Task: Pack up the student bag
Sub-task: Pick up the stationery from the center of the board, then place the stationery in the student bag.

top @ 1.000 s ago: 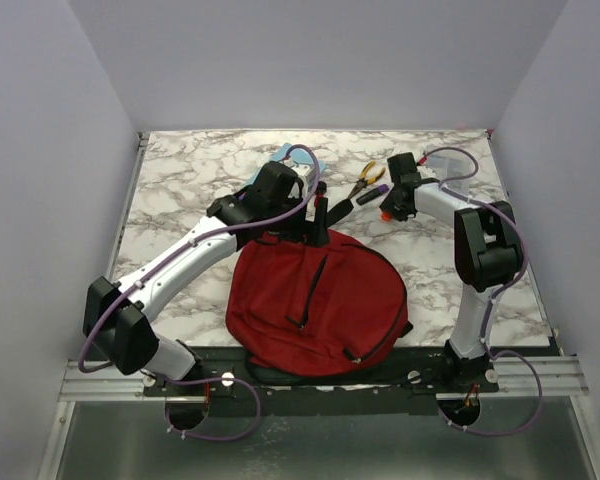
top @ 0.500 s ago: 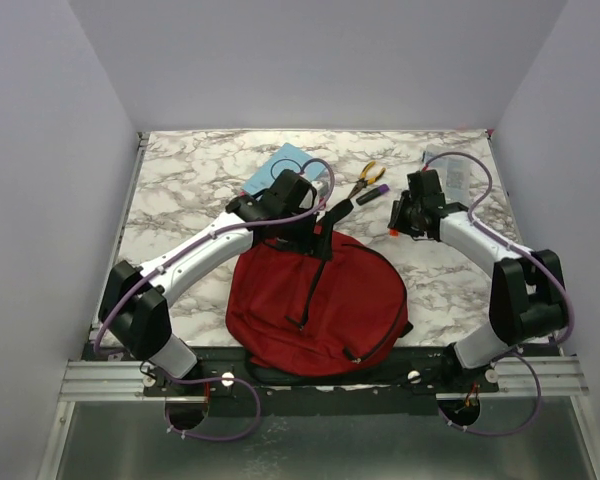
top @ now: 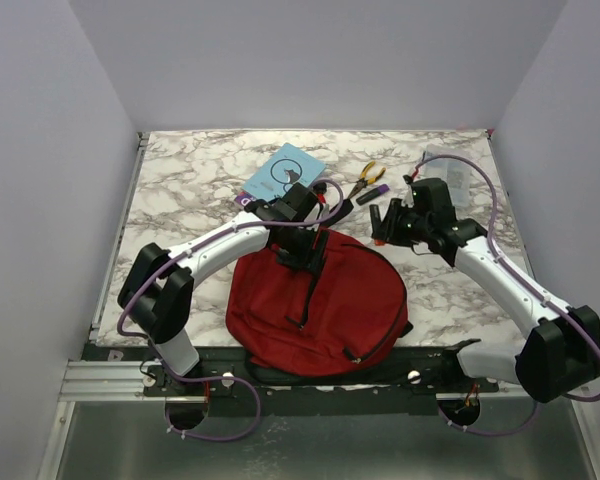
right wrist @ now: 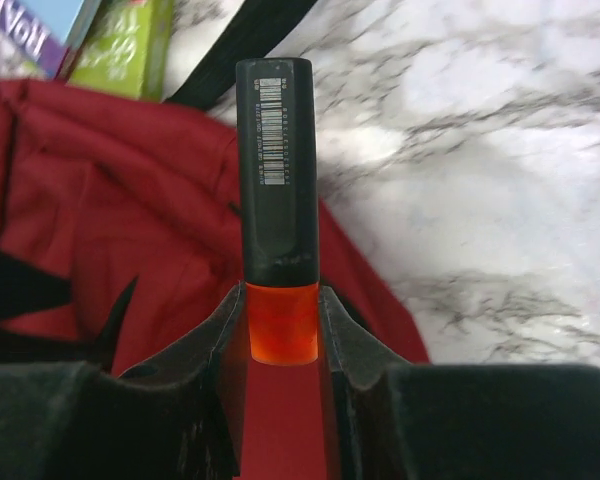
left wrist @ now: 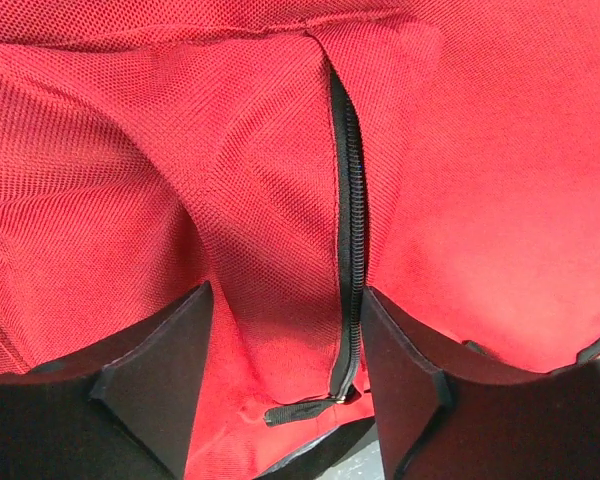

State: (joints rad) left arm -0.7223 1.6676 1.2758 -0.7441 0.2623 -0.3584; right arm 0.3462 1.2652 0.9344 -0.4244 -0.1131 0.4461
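Marble counter [top: 190,190] is carrying the bag [top: 350,310], near centre. Left pincer [left wrist: 280,330] is standing wide astride its zipper [left wrist: 348,200]; right pincer [right wrist: 280,320] is gripping a marker [right wrist: 277,170] over its far right edge. Bag looks soft, floppy: pinching fabric beside the zipper seems best.

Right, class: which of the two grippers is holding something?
The right gripper: it is shut on a black highlighter with an orange cap. The left gripper is open, its fingers either side of the zipper of the student bag.
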